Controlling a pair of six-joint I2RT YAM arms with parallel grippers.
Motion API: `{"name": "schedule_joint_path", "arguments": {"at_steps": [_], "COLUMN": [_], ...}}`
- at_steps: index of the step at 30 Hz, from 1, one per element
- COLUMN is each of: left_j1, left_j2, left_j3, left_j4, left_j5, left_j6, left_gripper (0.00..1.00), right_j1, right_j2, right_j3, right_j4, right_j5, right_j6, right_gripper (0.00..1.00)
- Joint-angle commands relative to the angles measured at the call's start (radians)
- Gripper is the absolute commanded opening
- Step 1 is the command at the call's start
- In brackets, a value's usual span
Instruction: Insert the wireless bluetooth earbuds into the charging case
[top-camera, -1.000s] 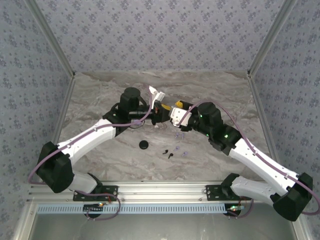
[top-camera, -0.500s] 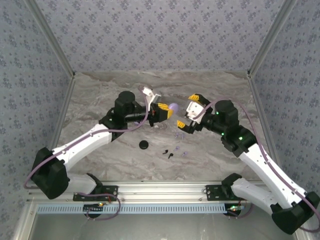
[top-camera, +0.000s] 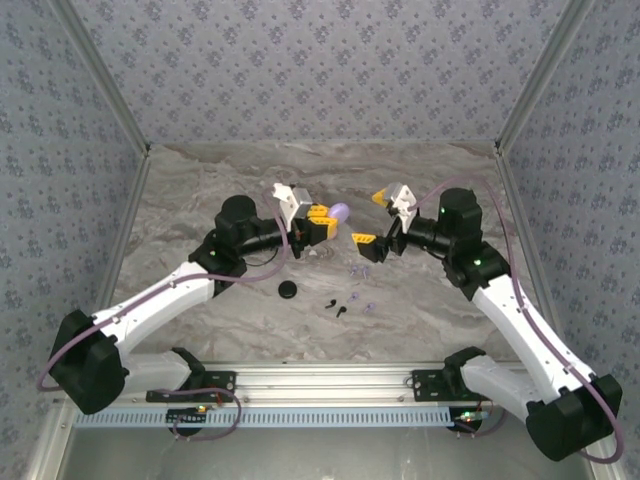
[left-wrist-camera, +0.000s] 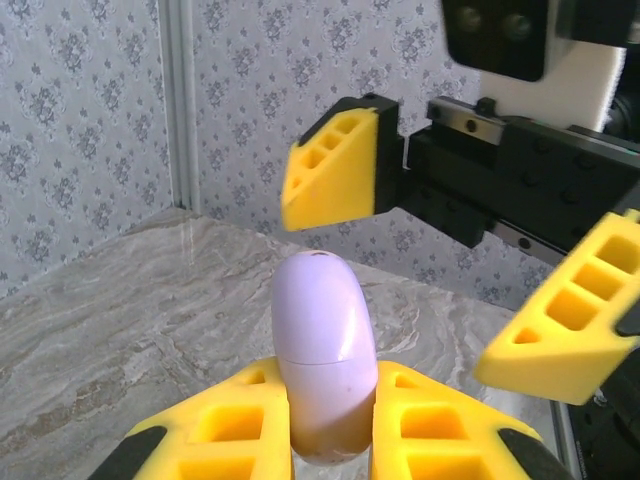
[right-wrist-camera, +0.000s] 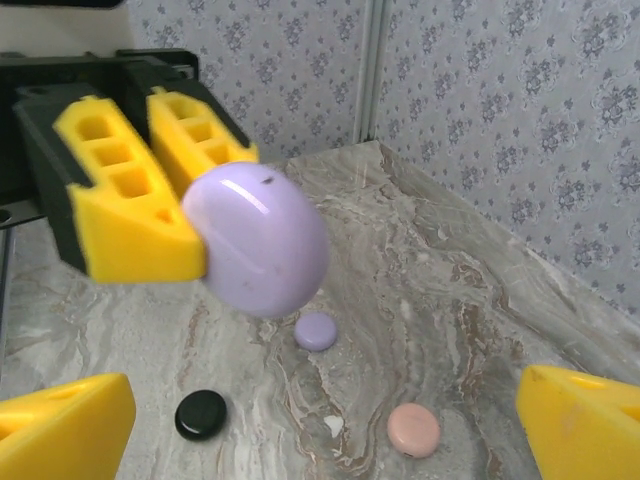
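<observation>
left end effector clamps lilac case | right end effector wide | air gap between

White links, black joints, looping lilac cables — left pincer and right pincer yellow-tipped

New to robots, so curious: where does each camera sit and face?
Top external: above and behind, looking down at the table; both arms show.
Left wrist: on the left arm, facing the right hand; own fingers hold the lilac case.
Right wrist: on the right arm, facing the left hand; own spread fingers show.
Shared: the case.
</observation>
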Motion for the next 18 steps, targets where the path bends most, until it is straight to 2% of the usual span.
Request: {"name": "schedule_joint_path", "arguments": {"at_steps": [1,18], "left_j1": [-0.013,-0.019], "left_j2": [-0.024,-0.025], "left_j3": [-0.002,-0.009], "left_j4": [0.036,0.035], "left_j5": [-0.003,-0.007], "left_j6": [0.049,0.062], "left_gripper": [0.00,0.00], "right_j1": [-0.002,-0.003], "right_j2": [0.031,0.179], "right_j3": [0.071,0.207], "right_j4": [0.041,0.015], "right_j5": [-0.025,0.027], "right_j6": [0.041,0.029], "right_gripper": [0.99,0.99]}}
